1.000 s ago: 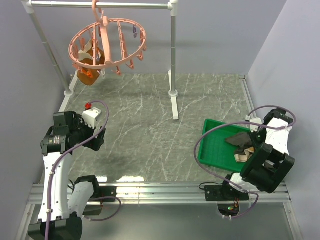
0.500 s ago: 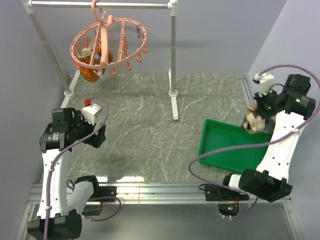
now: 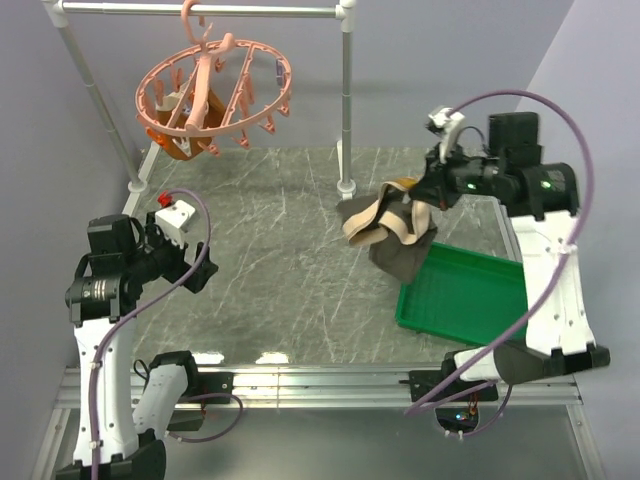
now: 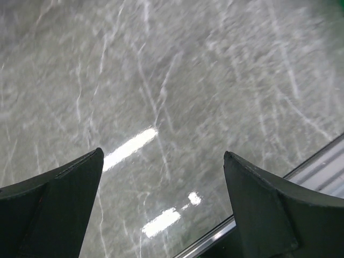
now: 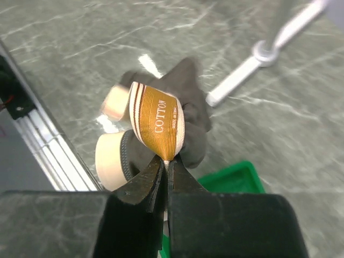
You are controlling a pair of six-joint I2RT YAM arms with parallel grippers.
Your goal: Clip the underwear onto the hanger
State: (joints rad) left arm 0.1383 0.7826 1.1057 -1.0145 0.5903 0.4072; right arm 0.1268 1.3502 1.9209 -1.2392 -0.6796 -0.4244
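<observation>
The underwear [image 3: 385, 228], dark olive-brown with a light tan waistband, hangs in the air above the middle right of the table. My right gripper [image 3: 425, 190] is shut on its waistband. In the right wrist view the waistband [image 5: 158, 118] with an orange "COTTON" label is pinched at the gripper [image 5: 168, 159]. The hanger [image 3: 215, 88], a salmon-pink ring with clips, hangs from the rack's top bar at the far left. My left gripper [image 3: 195, 268] stands open well above the table at the left, and in its own view the left gripper [image 4: 161, 161] holds nothing over bare table.
A smaller orange-brown garment [image 3: 182, 140] hangs clipped under the ring. The white-grey pipe rack [image 3: 345, 110] has an upright and foot at the table's far middle. A green tray [image 3: 465, 298] lies below the right arm, at the near right.
My right arm has lifted the underwear out of the green tray and swung it left and up over the table. The left arm shifted slightly. The ring sways a little.
</observation>
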